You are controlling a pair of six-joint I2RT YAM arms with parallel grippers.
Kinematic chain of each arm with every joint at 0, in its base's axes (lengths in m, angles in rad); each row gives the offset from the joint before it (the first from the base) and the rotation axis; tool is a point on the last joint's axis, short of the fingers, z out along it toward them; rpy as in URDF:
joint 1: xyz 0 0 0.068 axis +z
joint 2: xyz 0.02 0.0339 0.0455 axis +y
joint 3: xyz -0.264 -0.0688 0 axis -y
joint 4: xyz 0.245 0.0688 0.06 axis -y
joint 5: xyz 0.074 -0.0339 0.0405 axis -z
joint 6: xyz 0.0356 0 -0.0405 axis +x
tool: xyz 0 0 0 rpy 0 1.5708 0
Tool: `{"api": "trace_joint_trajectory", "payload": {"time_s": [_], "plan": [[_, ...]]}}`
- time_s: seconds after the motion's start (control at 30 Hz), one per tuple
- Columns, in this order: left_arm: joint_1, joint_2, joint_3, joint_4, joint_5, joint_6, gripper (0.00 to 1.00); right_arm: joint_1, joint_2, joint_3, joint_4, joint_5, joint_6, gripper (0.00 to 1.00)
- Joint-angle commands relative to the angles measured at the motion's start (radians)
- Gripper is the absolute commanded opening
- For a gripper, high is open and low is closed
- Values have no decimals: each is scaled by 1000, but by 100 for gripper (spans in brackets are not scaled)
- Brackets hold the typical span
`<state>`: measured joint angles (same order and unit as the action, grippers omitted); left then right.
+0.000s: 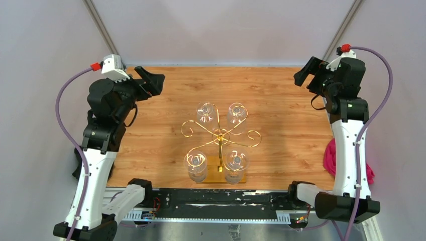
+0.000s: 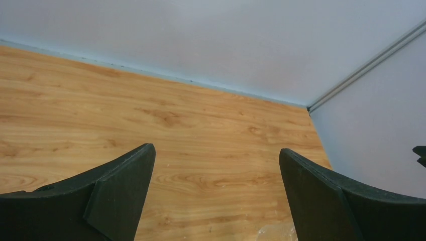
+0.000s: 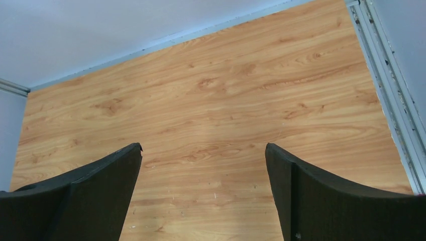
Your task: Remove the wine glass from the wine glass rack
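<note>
Mid-table toward the near edge, the rack [image 1: 220, 134] holds four glasses [image 1: 195, 164]. Left gripper [image 1: 154, 83] and right gripper [image 1: 301, 75] gape wide, empty, at the far corners. Reach not begun; next, approach one glass.

My remote feed: two near wine glasses [image 1: 195, 164] partly hide the base of the wine glass rack [image 1: 221, 134]; right of the rack, the right arm [image 1: 346, 145] masks part of a pink cloth [image 1: 328, 159]; the left wrist view crops an unidentifiable clear sliver [image 2: 275, 234].
</note>
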<state>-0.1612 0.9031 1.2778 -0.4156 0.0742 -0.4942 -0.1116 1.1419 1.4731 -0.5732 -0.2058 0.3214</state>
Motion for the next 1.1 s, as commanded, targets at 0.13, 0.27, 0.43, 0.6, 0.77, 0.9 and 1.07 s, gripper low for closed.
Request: {"api": "trace_joint_trajectory", "payload": {"time_s": [0.13,0.27,0.43,0.6,0.77,0.9,1.07], "plan": [[-8,55,59,-123,-31,-6,100,7,-2,-45,12,-90,14,96],[-8,132,78,-137,44,-21,100,7,-7,-181,211,-382,138,94],[-8,96,-28,-14,91,-38,100,7,61,-192,364,-595,295,99],[-8,74,-63,-7,71,-26,100,7,61,-236,551,-661,452,86],[-8,86,-53,-37,42,-9,100,12,52,-206,529,-685,460,68],[-8,89,-70,-8,65,-29,100,61,60,-201,517,-741,506,57],[-8,93,-70,2,82,-39,100,209,9,-212,414,-712,451,54]]}}
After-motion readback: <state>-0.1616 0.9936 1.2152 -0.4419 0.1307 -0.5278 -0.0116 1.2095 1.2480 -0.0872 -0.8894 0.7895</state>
